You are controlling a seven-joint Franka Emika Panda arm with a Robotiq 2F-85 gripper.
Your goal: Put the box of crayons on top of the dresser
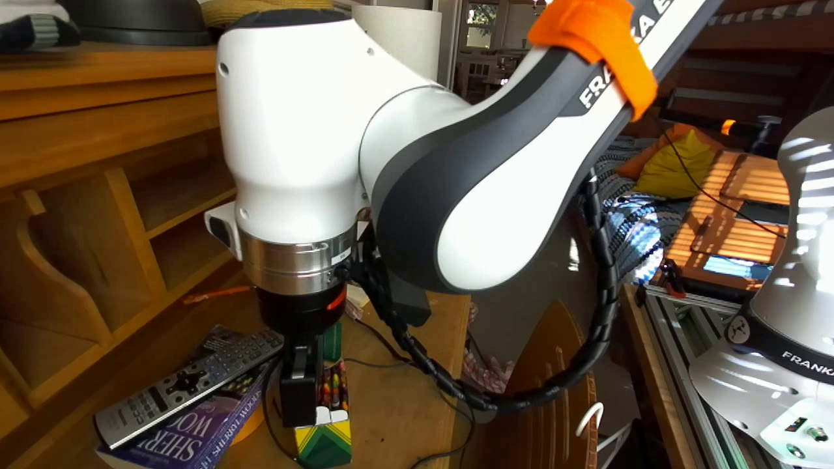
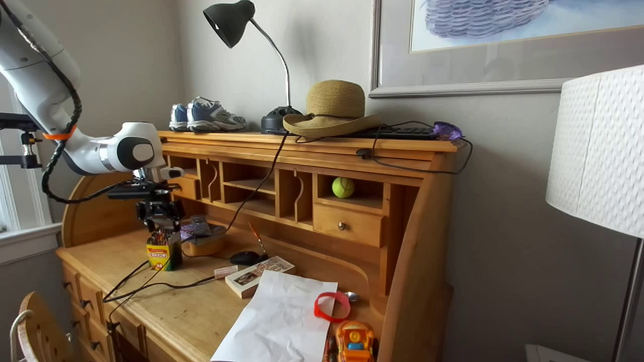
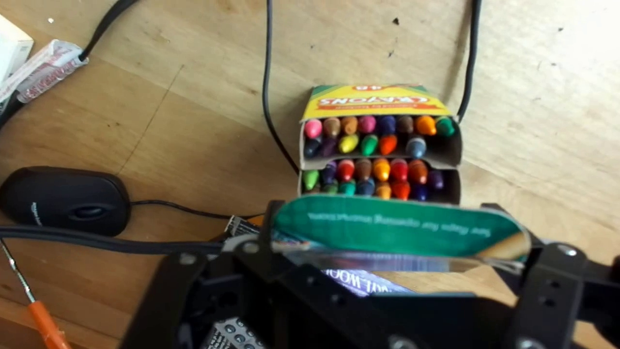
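Note:
The box of crayons (image 3: 378, 101), green and yellow, stands upright on the desk surface with its lid flipped back and rows of crayon tips showing. It also appears in both exterior views (image 1: 324, 444) (image 2: 160, 255). My gripper (image 3: 385, 210) points down over it, jaws wide apart, with the green lid flap between the fingers; a firm hold is not visible. From outside, the gripper (image 2: 163, 225) hangs right at the box's top. The wooden dresser (image 2: 236, 143), with cubbyholes and a flat top, rises behind the desk surface.
Beside the box lie a grey remote (image 1: 186, 387) and a purple book (image 1: 189, 440). Black cables (image 2: 166, 286) cross the desk near a mouse (image 2: 245, 258). Shoes (image 2: 211, 116), a lamp (image 2: 275, 120) and a straw hat (image 2: 334, 103) occupy the dresser's top.

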